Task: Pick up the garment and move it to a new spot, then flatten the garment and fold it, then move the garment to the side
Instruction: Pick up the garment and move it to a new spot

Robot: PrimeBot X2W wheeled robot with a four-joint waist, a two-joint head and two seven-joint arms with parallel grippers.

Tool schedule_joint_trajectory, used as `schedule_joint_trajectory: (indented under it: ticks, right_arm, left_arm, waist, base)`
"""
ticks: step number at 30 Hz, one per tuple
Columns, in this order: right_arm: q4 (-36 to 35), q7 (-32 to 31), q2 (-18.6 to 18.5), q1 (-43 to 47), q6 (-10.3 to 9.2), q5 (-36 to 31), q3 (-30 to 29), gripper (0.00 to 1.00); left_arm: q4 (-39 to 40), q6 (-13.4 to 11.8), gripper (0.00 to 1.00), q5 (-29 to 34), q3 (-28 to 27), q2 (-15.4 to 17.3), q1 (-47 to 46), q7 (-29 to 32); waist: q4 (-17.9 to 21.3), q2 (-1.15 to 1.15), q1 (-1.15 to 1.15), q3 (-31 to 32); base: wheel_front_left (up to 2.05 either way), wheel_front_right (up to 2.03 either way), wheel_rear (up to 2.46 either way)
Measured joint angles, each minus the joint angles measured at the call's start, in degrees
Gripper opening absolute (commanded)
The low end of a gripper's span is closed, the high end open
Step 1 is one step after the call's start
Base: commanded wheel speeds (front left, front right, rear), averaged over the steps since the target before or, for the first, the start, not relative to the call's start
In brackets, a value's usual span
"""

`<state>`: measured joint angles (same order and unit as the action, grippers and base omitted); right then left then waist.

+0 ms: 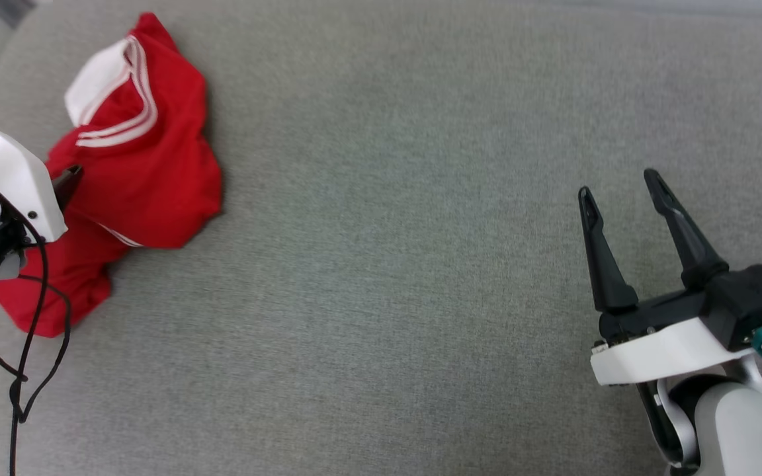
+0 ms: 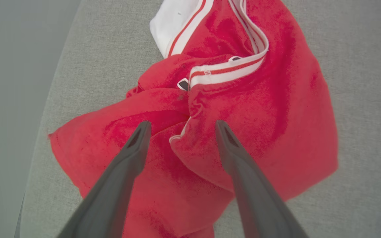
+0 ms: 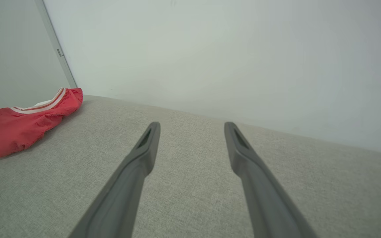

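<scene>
The garment is a red jersey with white sleeve parts and red-and-white striped trim, lying crumpled at the far left of a grey fabric surface. My left gripper stands open right over the heap's middle fold, one finger on each side of a ridge of red cloth; I cannot tell whether it touches. In the head view a dark fingertip of it shows past the white wrist housing. My right gripper is open and empty, far to the right, fingers low over bare fabric. The garment shows at that view's left.
The grey surface's rounded left edge runs close beside the garment. A pale wall rises behind the surface. A black cable hangs from my left arm over the garment's lower corner.
</scene>
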<state>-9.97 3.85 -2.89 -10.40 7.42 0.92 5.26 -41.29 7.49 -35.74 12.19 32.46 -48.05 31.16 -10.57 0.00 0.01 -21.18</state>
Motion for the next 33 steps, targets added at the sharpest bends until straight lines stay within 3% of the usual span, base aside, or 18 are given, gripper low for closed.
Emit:
schedule_joint_trajectory:
  ticks: [12,13,15,22,33]
  right_arm:
    - [-0.9,-0.4,0.0,-4.0,0.0,-1.0,0.8,1.0]
    - [-0.8,-0.4,0.0,-4.1,0.0,-1.0,0.8,1.0]
    - [-0.8,-0.4,0.0,-4.3,0.0,-1.1,0.8,1.0]
    - [-0.3,-0.4,0.0,-4.8,0.0,-1.2,0.8,1.0]
    - [1.6,0.7,0.0,-2.5,0.0,0.7,-0.7,1.0]
  left_arm:
    - [-8.3,0.1,1.0,-6.7,1.9,1.2,-3.8,7.3]
    - [-8.7,0.1,0.8,-7.1,1.9,1.2,-4.0,7.7]
    - [-9.2,0.1,0.0,-7.5,2.2,1.1,-4.5,8.1]
    - [-10.8,0.1,0.0,-6.7,4.4,0.6,-4.9,3.2]
    - [-12.1,-1.5,0.0,-1.2,5.2,0.0,-7.1,-19.1]
  waist:
    - [2.3,0.0,-0.01,-9.4]
    - [2.4,0.0,-0.01,-9.7]
    - [2.5,0.0,-0.01,-9.9]
    - [1.9,0.0,0.0,-8.4]
    - [0.1,0.0,0.0,-0.8]
  base:
    - [0.0,0.0,0.0]
    - [0.0,0.0,0.0]
    - [0.0,0.0,0.0]
    - [0.0,0.0,0.0]
    - [0.0,0.0,0.0]
